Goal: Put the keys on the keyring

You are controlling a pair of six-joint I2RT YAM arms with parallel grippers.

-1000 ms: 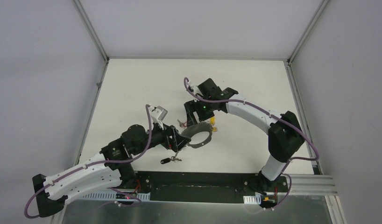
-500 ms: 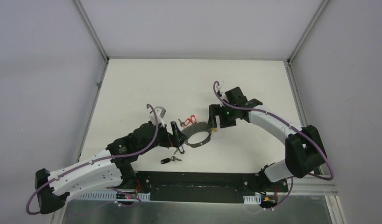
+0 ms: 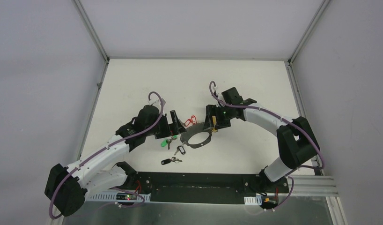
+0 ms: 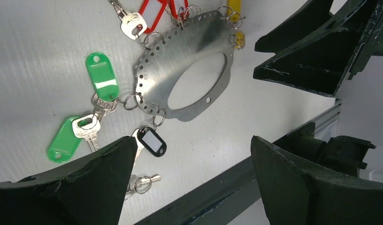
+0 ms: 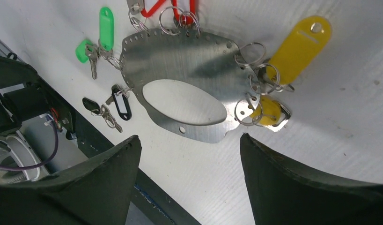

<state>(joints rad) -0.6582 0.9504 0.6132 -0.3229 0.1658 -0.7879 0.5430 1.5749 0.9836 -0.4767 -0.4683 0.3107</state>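
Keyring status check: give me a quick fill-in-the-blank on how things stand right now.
1. The left gripper and right gripper are both ____ and hold nothing.
2. The loose key lying off the keyring has a ____ cap.
3. In the right wrist view, the long tag at the keyring's right side is ____.

Missing words: open; black; yellow.

White table (image 3: 133, 89) carrying a perforated metal keyring (image 4: 180, 47) strung with colour-tagged keys (image 4: 102, 75), and a loose black-capped key (image 3: 166, 161) near it.
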